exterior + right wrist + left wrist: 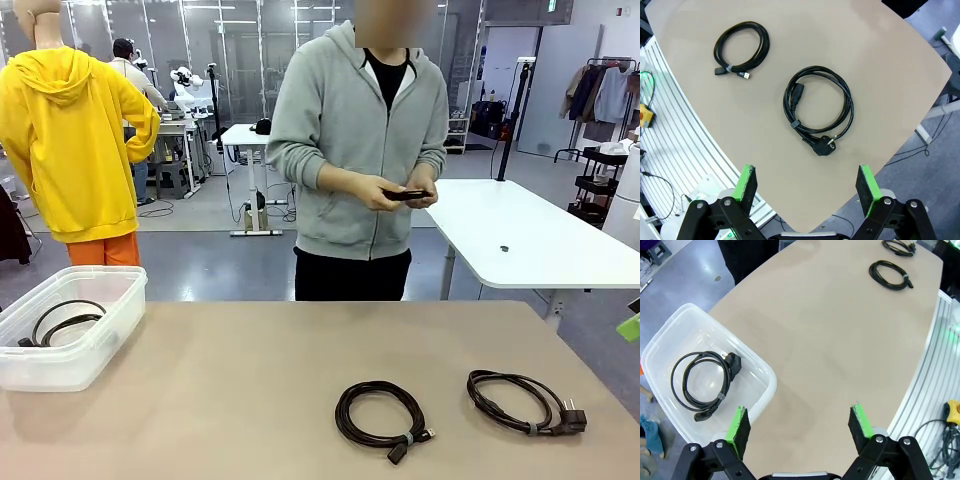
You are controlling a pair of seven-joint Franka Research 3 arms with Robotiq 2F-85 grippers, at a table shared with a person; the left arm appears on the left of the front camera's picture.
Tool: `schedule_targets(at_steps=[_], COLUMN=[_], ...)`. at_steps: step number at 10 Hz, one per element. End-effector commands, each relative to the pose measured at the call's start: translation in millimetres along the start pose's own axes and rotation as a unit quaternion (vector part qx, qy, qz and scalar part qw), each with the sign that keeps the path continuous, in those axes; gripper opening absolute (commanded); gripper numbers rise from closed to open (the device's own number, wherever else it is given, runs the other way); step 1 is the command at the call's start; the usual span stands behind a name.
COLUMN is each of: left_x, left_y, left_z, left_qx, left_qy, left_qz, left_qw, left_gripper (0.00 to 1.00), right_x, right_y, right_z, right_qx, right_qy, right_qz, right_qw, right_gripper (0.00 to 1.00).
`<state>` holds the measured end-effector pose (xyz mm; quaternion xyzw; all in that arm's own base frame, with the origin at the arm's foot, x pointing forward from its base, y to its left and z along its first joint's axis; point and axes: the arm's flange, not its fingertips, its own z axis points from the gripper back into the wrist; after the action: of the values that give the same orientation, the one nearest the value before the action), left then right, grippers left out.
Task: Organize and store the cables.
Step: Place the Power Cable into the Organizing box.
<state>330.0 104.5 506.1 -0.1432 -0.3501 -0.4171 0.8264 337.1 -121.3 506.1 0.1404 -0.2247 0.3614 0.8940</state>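
Cable one (62, 322) lies coiled in the clear bin (60, 372), left; cable two (383, 420) and cable three (525, 402) rest lower right near the front edge of the surface (230, 400), bare room between. Left fingers (738, 426) and right fingers (746, 182) gape wide, empty.

Bright, even indoor light all round, barely any shadows on the matte beige tabletop (250, 380). Front shot's sharp; both wrist shots bulge fisheye-style toward the edges.
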Motion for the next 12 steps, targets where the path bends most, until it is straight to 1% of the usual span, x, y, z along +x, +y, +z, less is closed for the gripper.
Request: schedule_targets(at_steps=[1,9,10,11,12], left_x=[1,1,1,1,1], left_y=[-4,-4,-4,-4,-4], left_z=[1,1,1,1,1], left_qx=[-0.001,-0.001,-0.001,-0.001,-0.001], left_qy=[0.005,0.005,0.005,0.005,0.005], left_qz=[0.003,0.003,0.003,0.003,0.003], left_qw=[1.0,1.0,1.0,1.0,1.0], left_gripper=[1.0,1.0,1.0,1.0,1.0], right_x=[-1,0,13,27,39], right_y=[0,0,14,29,41], right_z=[2,0,2,0,-2], right_qx=[0.002,0.0,-0.013,-0.028,-0.031], right_qy=[0.002,0.0,0.021,0.029,0.037], right_qz=[0.005,0.0,0.052,0.106,0.131], right_qw=[1.0,1.0,0.998,0.993,0.99], right_gripper=[1.0,1.0,1.0,1.0,1.0])
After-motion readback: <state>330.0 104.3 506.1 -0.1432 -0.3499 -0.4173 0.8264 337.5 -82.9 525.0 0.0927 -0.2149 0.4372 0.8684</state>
